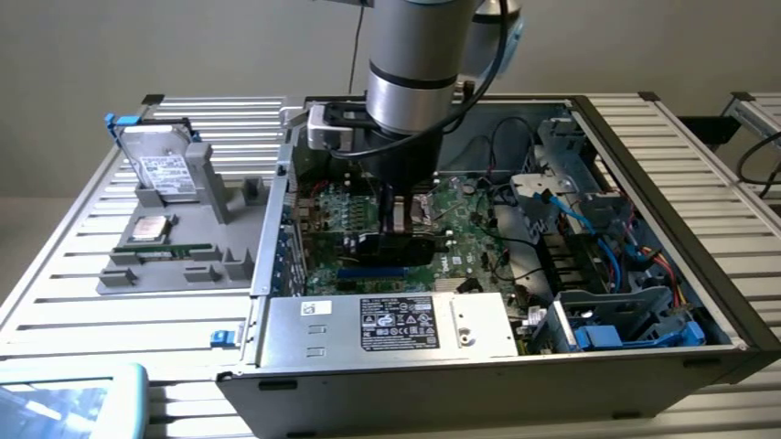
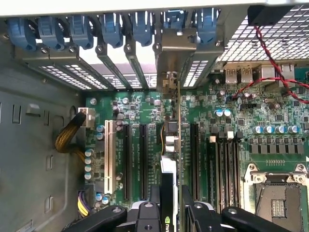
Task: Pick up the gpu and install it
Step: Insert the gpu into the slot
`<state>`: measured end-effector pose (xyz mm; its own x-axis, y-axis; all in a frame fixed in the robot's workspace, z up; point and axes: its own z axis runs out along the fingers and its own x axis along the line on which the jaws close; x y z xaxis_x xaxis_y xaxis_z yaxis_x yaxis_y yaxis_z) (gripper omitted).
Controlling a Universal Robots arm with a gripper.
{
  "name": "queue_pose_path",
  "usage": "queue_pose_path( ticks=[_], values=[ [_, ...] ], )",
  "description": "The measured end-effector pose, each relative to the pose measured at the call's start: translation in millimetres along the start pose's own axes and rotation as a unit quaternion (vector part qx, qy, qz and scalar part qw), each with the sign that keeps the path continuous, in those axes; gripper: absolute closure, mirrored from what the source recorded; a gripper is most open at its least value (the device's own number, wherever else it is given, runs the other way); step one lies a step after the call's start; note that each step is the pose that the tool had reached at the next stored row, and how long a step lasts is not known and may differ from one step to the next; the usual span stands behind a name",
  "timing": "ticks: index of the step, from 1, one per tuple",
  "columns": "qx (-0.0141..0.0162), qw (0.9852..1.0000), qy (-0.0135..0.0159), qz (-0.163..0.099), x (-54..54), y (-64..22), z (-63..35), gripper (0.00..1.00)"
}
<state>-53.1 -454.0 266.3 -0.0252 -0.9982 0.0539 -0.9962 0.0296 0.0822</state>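
black gpu (image 2: 169,193) on edge in the jaws, lengthwise along slots (image 2: 143,159).

Plain grey wall (image 1: 183,46) behind slatted metal table (image 1: 73,274).

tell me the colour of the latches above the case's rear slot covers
Blue; the latches show best in the wrist view.

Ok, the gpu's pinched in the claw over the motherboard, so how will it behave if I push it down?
Probably stiff: the gpu stands edge-on in the claw with no visible sag. It may pivot when pushed, being a thin card pinched near its middle, its metal bracket far from the grip. Likely fragile: its bare board edge hangs over the motherboard.
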Motion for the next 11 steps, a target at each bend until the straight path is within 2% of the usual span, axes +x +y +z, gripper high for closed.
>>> queue_pose_path(
  ticks=[11],
  values=[
    [0.0000,1.0000,0.0001,0.000,-1.1,0.7,4.3,0.73]
  ],
)
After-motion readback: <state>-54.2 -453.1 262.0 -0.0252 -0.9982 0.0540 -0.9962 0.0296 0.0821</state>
